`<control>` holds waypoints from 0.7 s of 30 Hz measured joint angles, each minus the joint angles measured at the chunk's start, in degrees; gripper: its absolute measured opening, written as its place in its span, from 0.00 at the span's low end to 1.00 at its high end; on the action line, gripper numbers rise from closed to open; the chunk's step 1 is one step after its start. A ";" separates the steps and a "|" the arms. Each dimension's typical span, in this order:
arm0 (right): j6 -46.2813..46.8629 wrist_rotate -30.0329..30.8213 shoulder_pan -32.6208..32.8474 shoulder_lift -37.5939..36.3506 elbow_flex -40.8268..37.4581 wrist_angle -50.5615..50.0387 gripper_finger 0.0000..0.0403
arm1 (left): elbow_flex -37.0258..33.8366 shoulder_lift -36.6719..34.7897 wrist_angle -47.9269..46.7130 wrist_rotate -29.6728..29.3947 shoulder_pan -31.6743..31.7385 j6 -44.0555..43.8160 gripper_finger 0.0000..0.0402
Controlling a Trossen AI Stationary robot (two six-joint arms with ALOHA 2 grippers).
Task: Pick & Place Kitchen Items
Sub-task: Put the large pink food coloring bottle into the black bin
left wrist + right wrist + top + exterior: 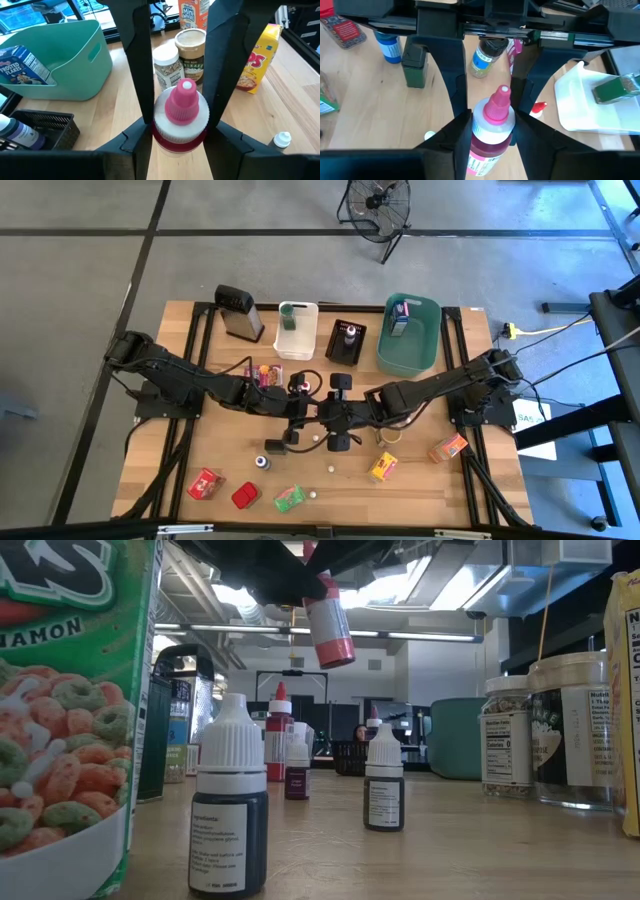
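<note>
A small bottle point(181, 112) with a pink nozzle cap, a white collar and a red body point(328, 625) hangs above the middle of the table. Both grippers meet on it. My left gripper point(302, 402) reaches in from the table's left and my right gripper point(336, 414) from the right, the left shut on the bottle and the right still partly open around it. In the high view the arms hide the bottle. More kitchen items lie on the near part of the table: red packets point(205, 483), a green packet point(289, 498), a yellow packet point(383, 467) and an orange packet point(448, 448). My left gripper pinches the bottle between its two fingers at the white collar point(161, 124), just under the pink cap. It comes slanting down from the table's left, and the cap points back toward its wrist. The bottle is lifted clear and tilted. My right gripper has the same bottle between its two fingers at the white shoulder point(479, 119), coming slanting down from the table's right. The red body point(487, 150) lies toward its wrist and the cap points away. The bottle hangs clear of the table.
Along the far edge stand a grey grater point(238, 312), a white bin point(297, 330), a black bin point(346, 340) and a teal bin point(410, 332). Small dropper bottles point(228, 810) point(384, 790), jars point(505, 735) and a green cereal box point(60, 720) stand under and around the arms.
</note>
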 joint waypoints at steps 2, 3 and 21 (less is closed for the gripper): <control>0.00 0.02 -0.13 0.00 0.00 0.02 0.35 | 0.00 0.00 0.02 0.02 0.00 0.03 0.36; -0.02 0.00 -0.20 0.00 0.00 0.06 0.35 | 0.00 0.00 0.02 0.03 0.00 0.03 0.36; -0.15 -0.77 -0.29 0.00 0.02 -0.32 0.26 | 0.00 0.00 0.00 0.23 -0.04 0.23 0.36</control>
